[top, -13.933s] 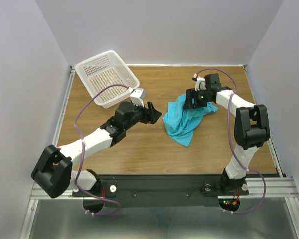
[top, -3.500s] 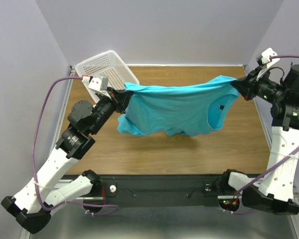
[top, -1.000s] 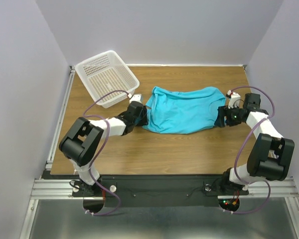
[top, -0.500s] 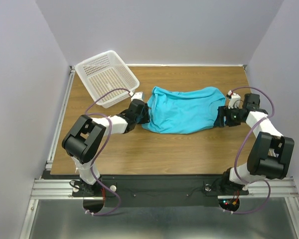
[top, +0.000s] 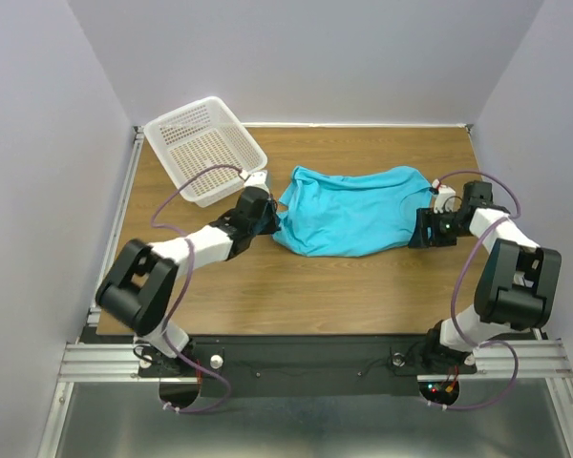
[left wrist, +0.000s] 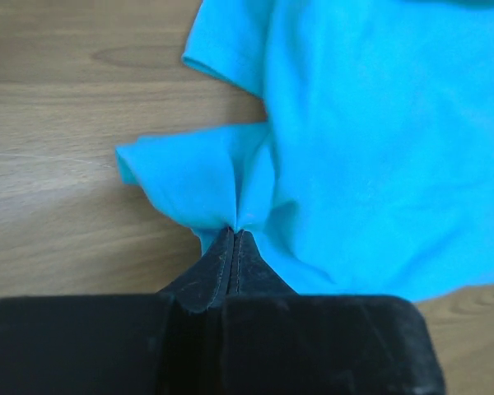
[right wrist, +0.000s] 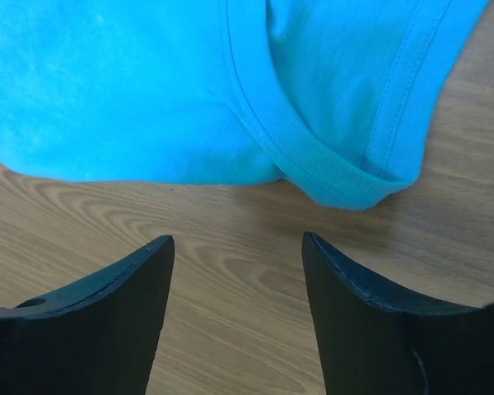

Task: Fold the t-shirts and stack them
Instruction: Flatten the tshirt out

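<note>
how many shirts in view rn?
1. The turquoise shirt lies spread mid-table, right of the white basket, its edge pinched by the left gripper. Nothing seems hidden under it, but I can't rule that out.

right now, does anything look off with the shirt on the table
The turquoise cloth t-shirt isn't lying flat. Its edge is puckered into folds where the left pincer pinches it shut against the wood.

- A wooden table (top: 363, 286), brown grain top, walled in on three sides.
- A turquoise t-shirt (top: 349, 210) lies spread across its far middle, a little rumpled, with the left edge bunched up.
- A white mesh basket (top: 242, 129) sits on the far left corner, near the shirt but apart from it.
</note>
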You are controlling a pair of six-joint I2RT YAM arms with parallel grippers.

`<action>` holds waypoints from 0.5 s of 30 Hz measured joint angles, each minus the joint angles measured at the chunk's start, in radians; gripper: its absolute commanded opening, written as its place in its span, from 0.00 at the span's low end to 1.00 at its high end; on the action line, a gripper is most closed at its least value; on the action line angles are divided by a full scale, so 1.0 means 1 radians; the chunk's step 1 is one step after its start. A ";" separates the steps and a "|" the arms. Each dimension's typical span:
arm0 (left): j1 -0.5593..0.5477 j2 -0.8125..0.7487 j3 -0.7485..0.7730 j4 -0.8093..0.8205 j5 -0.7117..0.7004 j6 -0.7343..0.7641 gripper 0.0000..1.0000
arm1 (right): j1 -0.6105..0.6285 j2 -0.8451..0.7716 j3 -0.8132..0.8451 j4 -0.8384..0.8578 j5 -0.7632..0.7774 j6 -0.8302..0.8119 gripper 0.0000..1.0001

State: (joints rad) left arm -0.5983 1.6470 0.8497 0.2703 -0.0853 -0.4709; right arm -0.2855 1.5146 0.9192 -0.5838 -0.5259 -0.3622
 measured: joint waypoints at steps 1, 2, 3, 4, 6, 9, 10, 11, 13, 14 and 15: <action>0.000 -0.058 -0.014 -0.009 -0.002 -0.007 0.00 | 0.000 0.015 0.003 -0.007 0.000 -0.005 0.67; 0.000 -0.103 -0.022 -0.014 -0.003 -0.012 0.00 | 0.000 0.033 0.006 -0.015 0.002 -0.009 0.66; 0.001 -0.171 -0.030 -0.016 -0.005 -0.022 0.00 | 0.000 0.048 0.006 -0.019 0.002 -0.010 0.64; 0.003 -0.224 -0.032 -0.014 -0.005 -0.030 0.00 | 0.000 0.064 0.007 -0.023 0.003 -0.010 0.63; 0.008 -0.303 -0.039 -0.004 -0.004 -0.049 0.00 | 0.000 0.095 0.012 -0.034 0.001 -0.008 0.63; 0.017 -0.383 -0.055 0.006 0.002 -0.074 0.00 | 0.000 0.164 0.069 -0.053 -0.014 0.010 0.64; 0.018 -0.390 -0.060 0.007 0.005 -0.081 0.00 | 0.000 0.172 0.078 -0.054 -0.016 0.015 0.65; 0.019 -0.400 -0.072 0.006 0.008 -0.089 0.00 | 0.000 0.196 0.103 -0.053 -0.024 0.023 0.65; 0.024 -0.402 -0.093 -0.002 0.014 -0.099 0.00 | 0.000 0.225 0.134 -0.053 -0.034 0.041 0.66; 0.027 -0.402 -0.105 -0.016 0.021 -0.107 0.00 | 0.000 0.240 0.150 -0.053 -0.039 0.056 0.66; 0.029 -0.403 -0.110 -0.024 0.024 -0.109 0.00 | 0.000 0.248 0.159 -0.053 -0.042 0.064 0.67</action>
State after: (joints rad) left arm -0.5697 1.2438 0.7399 0.2459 -0.0616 -0.5800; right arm -0.2855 1.7630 1.0782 -0.6365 -0.5678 -0.2985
